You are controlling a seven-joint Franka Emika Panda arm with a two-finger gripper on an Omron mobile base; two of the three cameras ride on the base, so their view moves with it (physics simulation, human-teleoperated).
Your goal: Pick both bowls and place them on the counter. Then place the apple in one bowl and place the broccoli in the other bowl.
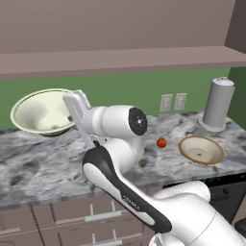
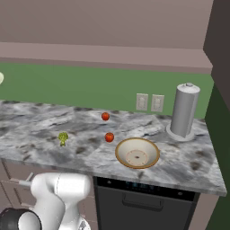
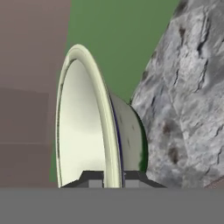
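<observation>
My gripper (image 1: 71,116) is shut on the right rim of the deep cream-white bowl (image 1: 42,111). The bowl is tilted, with its opening toward the camera, low over the far left of the marbled counter (image 1: 43,158). In the hand view the thin rim of the bowl (image 3: 83,127) runs between my two fingertips (image 3: 92,179); I cannot tell whether its base touches the stone. The shallow tan bowl (image 2: 137,153) sits on the counter at the right. Two alike red fruits lie left of it, one near (image 2: 109,137) and one farther back (image 2: 105,116); I cannot tell which is the apple. The broccoli (image 2: 63,138) lies further left.
A grey cylinder canister (image 2: 184,110) stands at the back right by two wall outlets (image 2: 149,103). A mauve shelf (image 1: 120,60) runs overhead along the green wall. Drawers (image 1: 72,216) with silver handles sit below the counter, and a dark appliance front (image 2: 143,202) sits under the tan bowl.
</observation>
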